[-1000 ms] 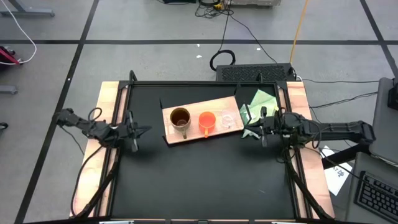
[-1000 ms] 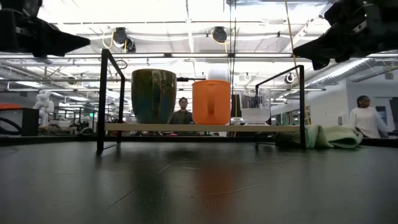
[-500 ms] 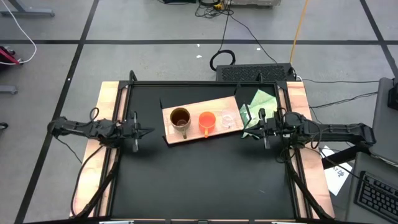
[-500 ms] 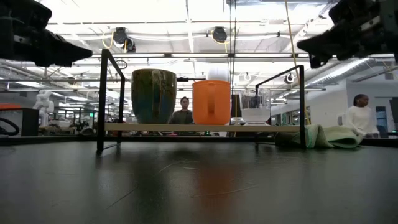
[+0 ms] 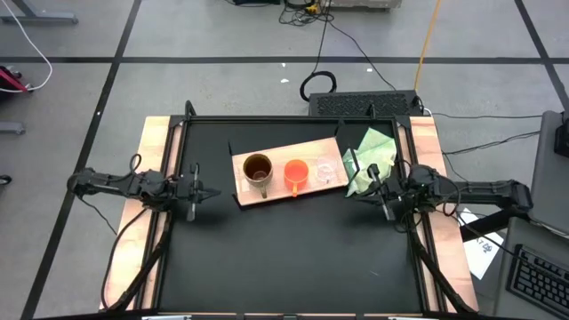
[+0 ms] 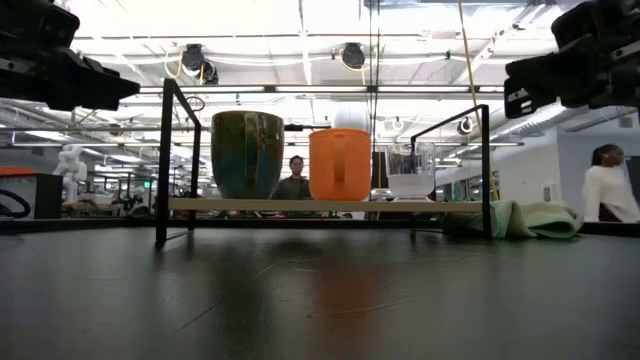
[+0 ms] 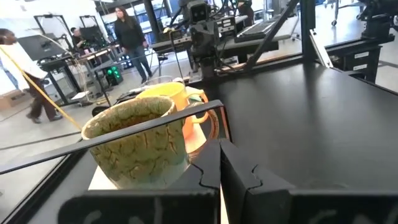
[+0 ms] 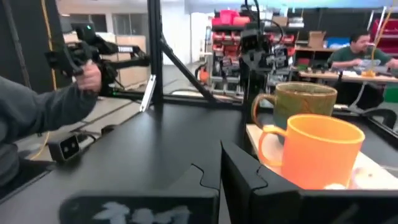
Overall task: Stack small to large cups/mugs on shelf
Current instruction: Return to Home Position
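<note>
now in hand: the return to rest, as i judge it; all cups are placed.
cups: brown-gold mug [image 5: 257, 168], orange cup [image 5: 296, 172] and clear cup [image 5: 327, 172] stand in a row on the shelf [image 5: 311, 149].
left gripper [image 5: 206, 189]: fingers together, empty, near the table's left side, apart from the shelf.
right gripper [image 5: 366, 193]: fingers together, empty, by the green cloth [image 5: 373, 151], just off the shelf's clear-cup end.
next move: fold both arms home, keeping clear of the shelf's brackets.
</note>
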`<state>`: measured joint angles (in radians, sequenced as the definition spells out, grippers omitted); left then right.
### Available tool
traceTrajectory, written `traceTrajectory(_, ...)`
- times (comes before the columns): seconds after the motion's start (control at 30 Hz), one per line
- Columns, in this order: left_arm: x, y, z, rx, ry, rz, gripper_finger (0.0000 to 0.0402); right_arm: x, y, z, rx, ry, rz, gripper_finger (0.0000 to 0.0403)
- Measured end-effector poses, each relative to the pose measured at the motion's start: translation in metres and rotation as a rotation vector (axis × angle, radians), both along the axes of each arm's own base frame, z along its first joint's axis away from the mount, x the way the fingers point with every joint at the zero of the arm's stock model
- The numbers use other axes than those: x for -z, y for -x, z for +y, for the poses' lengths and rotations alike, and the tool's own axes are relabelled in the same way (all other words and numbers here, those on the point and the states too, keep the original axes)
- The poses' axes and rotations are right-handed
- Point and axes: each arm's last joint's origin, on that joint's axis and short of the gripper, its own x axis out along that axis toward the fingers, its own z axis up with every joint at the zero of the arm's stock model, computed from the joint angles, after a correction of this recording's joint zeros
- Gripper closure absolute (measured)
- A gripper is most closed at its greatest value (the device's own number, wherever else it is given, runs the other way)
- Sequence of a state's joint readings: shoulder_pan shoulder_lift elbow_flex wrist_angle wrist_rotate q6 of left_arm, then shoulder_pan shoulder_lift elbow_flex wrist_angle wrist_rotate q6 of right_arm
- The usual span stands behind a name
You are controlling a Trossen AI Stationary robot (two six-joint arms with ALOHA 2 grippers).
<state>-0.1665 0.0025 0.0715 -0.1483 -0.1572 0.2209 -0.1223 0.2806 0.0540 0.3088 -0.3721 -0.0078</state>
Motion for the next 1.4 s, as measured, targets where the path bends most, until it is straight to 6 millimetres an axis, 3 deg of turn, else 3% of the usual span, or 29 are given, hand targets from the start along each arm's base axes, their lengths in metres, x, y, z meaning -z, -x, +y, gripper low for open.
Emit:
traceTrajectory(0.27, 0.0009, 0.0002, -0.0019, 0.066, 0.01, 0.011, 0.0401, 0.0062, 0.0009, 0.0002, -0.001, 0.024, 0.054, 0.0403)
traceTrajectory(1.13, 0.001, 0.0002, -0.0017, 0.05, 0.106, 0.016, 0.0399, 0.0063, 0.0008, 0.0001, 0.002, -0.014, 0.064, 0.0403)
traceTrajectory(1.4, 0.001, 0.0002, -0.0017, 0.048, 0.121, 0.016, 0.0382, 0.0063, 0.0008, 0.0001, 0.003, -0.005, 0.062, 0.0403)
